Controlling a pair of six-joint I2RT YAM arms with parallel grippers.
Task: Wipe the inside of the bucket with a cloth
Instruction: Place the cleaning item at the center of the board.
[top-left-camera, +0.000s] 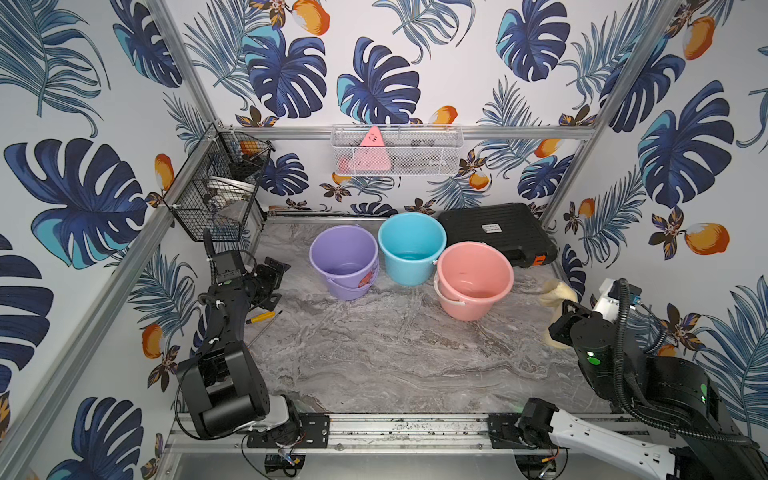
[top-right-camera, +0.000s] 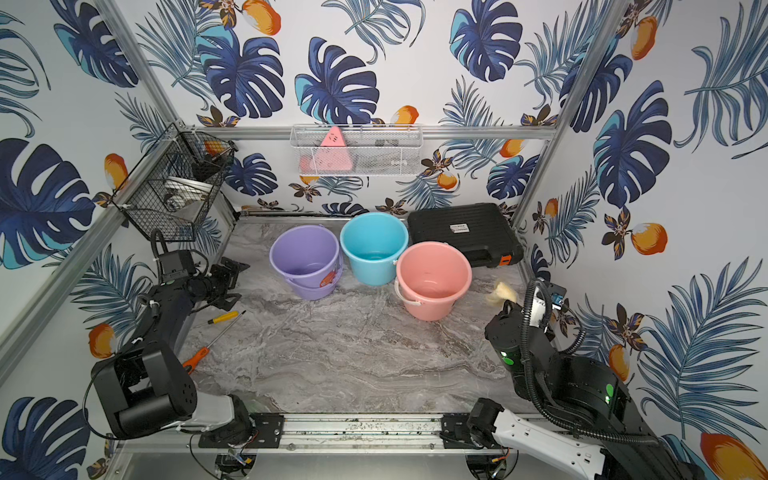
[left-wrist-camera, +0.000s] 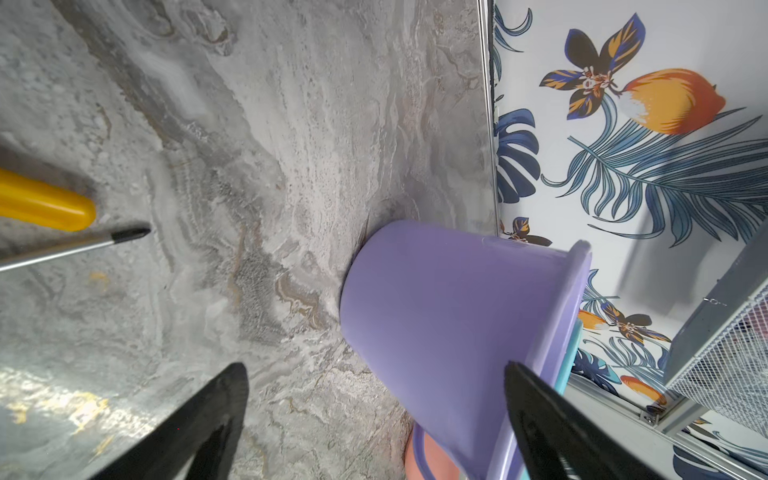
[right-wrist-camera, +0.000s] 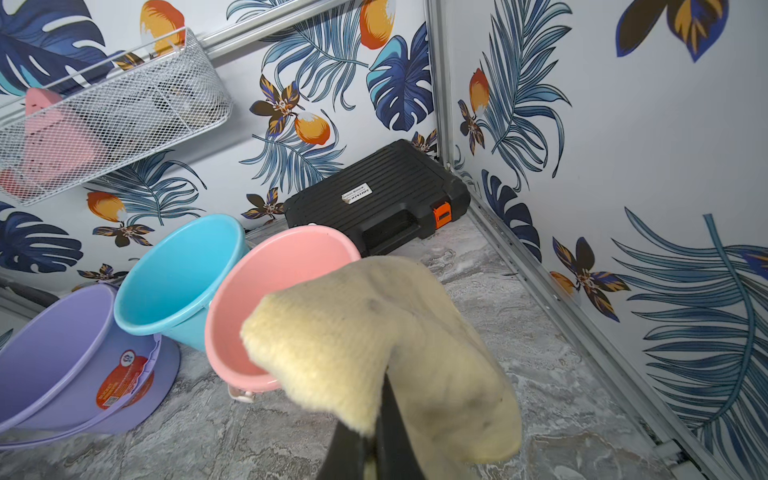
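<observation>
- Right gripper (right-wrist-camera: 383, 386): jaws clamped tight on the cloth (right-wrist-camera: 357, 328). The pinch is near the middle, so the pale yellow rag drapes over both fingers. That looks right for wiping, with padding ahead of the tips.
- Cloth is off the table (top-left-camera: 395, 357), beside the right wall and clear of every bucket. Nothing is wiped yet.
- Nearest target is the pink bucket (top-left-camera: 469, 309), upright, mouth open, just inboard of the cloth. Probably the one meant, though the task doesn't name a colour.
- Blue bucket (top-left-camera: 409, 270) and purple bucket (top-left-camera: 349, 286) stand close behind and beside it, all three bunched. Expect the pink one to slide or tip when the rag drags the wall.
- Left gripper (left-wrist-camera: 374, 370): jaws spread wide, holding nothing, moving near the purple bucket. Could brace a rim, but it's on the far side from pink.
- Yellow screwdriver (top-left-camera: 259, 318) lies by the left arm, black case (top-left-camera: 494, 232) sits behind the buckets. Neither is in the way.
</observation>
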